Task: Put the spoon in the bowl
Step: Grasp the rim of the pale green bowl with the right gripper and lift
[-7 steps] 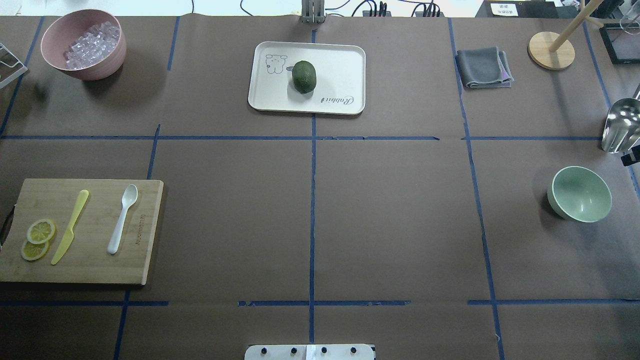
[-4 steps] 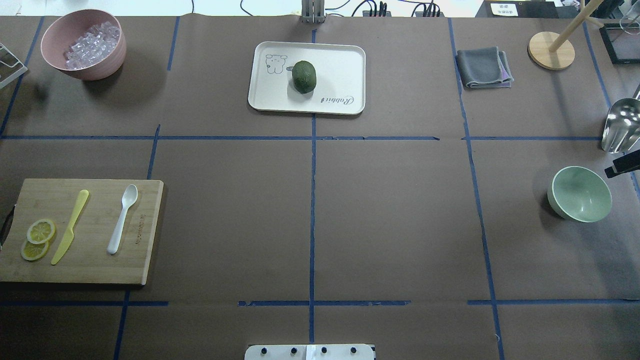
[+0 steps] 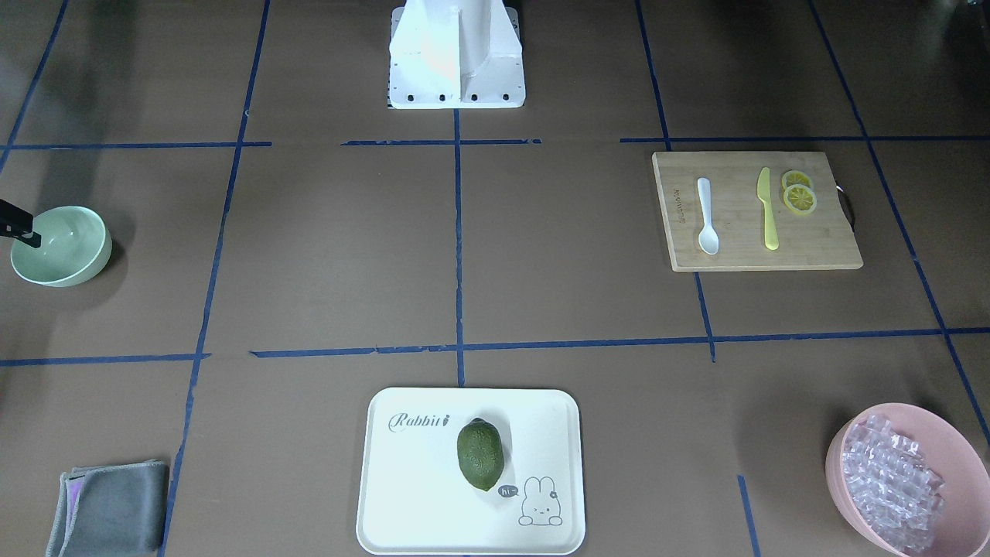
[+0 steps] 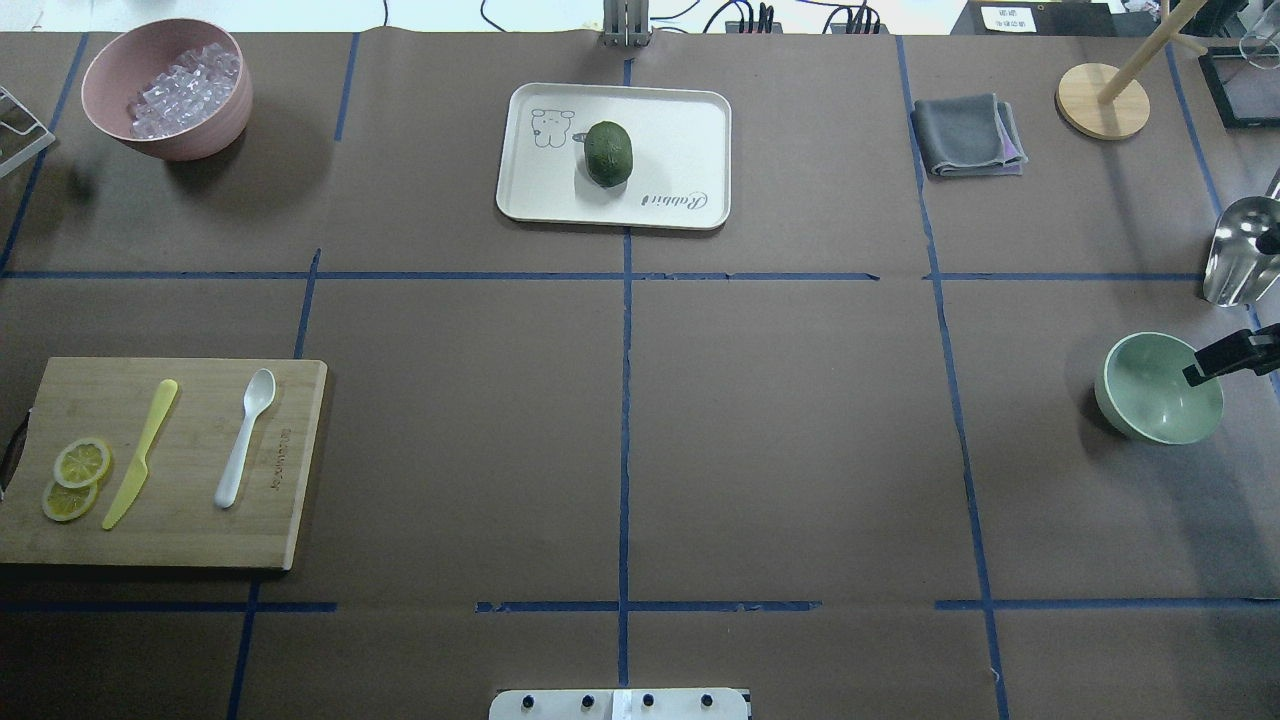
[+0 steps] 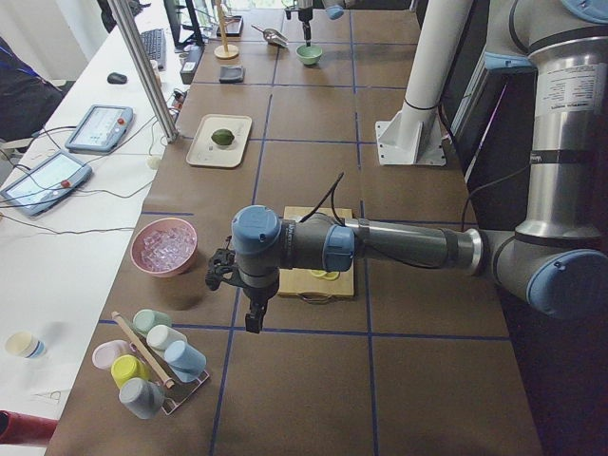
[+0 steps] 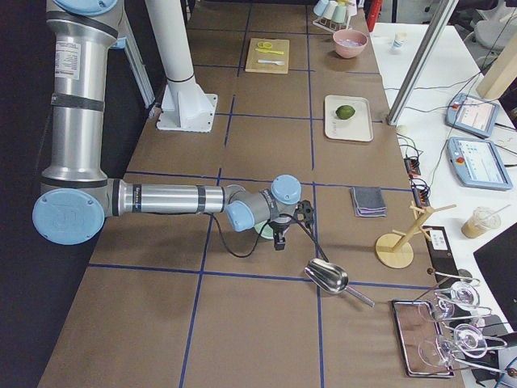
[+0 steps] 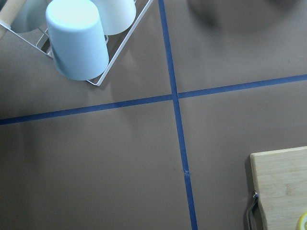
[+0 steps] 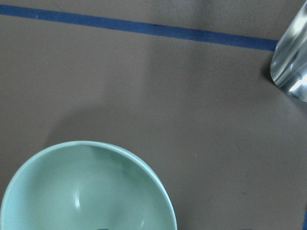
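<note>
The white spoon [image 4: 243, 437] lies on a bamboo cutting board [image 4: 180, 525] at the table's left, scoop pointing away from the robot; it also shows in the front-facing view [image 3: 706, 216]. The mint-green bowl [image 4: 1150, 400] stands empty at the far right, and fills the lower left of the right wrist view [image 8: 86, 191]. My right gripper [image 4: 1200, 372] comes in from the right edge, a black fingertip above the bowl's right rim; I cannot tell if it is open. My left gripper [image 5: 249, 309] shows only in the exterior left view, left of the board, far from the spoon.
A yellow knife [image 4: 140, 455] and lemon slices [image 4: 75, 480] share the board. A pink bowl of clear cubes [image 4: 165, 90] is far left, a white tray [image 4: 680, 130] with a green fruit [image 4: 608, 153] far centre, a grey cloth [image 4: 968, 135] and metal scoop [image 4: 1240, 250] right.
My right gripper's black finger has moved in from the right edge, leftward and nearer, to above the green bowl's rim. The spoon and bowl have not moved.
</note>
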Motion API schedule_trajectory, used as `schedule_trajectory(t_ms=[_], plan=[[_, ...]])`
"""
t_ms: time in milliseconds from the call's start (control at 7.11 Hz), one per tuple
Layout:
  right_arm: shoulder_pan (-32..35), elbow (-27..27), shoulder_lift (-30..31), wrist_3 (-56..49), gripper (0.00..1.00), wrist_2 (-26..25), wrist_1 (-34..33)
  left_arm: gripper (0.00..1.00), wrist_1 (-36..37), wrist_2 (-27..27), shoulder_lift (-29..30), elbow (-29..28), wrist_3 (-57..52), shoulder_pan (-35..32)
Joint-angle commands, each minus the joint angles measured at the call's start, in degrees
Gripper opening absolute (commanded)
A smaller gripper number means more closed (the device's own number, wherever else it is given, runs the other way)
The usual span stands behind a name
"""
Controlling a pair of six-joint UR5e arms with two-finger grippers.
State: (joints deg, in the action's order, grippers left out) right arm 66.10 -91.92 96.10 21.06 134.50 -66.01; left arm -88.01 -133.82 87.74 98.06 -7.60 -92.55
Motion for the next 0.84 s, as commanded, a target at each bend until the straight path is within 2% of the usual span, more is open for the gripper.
schedule_trajectory(t_ms=[0,141,281,563,704], plan=[[-0.9,0.4,0.0,-0.1,0.70,-0.3,0.0,1.00,0.0,0.0,0.0,0.2,0.0,0.0],[-1.0,0.3,0.0,-0.4,0.44,-0.2,0.1,1.00,0.0,0.0,0.0,0.1,0.0,0.0],[-1.0,0.1,0.0,-0.4,0.25,-0.3,0.1,1.00,-0.1,0.0,0.0,-0.1,0.0,0.0],[-1.0,0.4,0.0,-0.4,0.03,-0.3,0.0,1.00,0.0,0.0,0.0,0.1,0.0,0.0],[-0.9,0.0,0.0,-0.3,0.00,-0.4,-0.1,1.00,0.0,0.0,0.0,0.1,0.0,0.0]])
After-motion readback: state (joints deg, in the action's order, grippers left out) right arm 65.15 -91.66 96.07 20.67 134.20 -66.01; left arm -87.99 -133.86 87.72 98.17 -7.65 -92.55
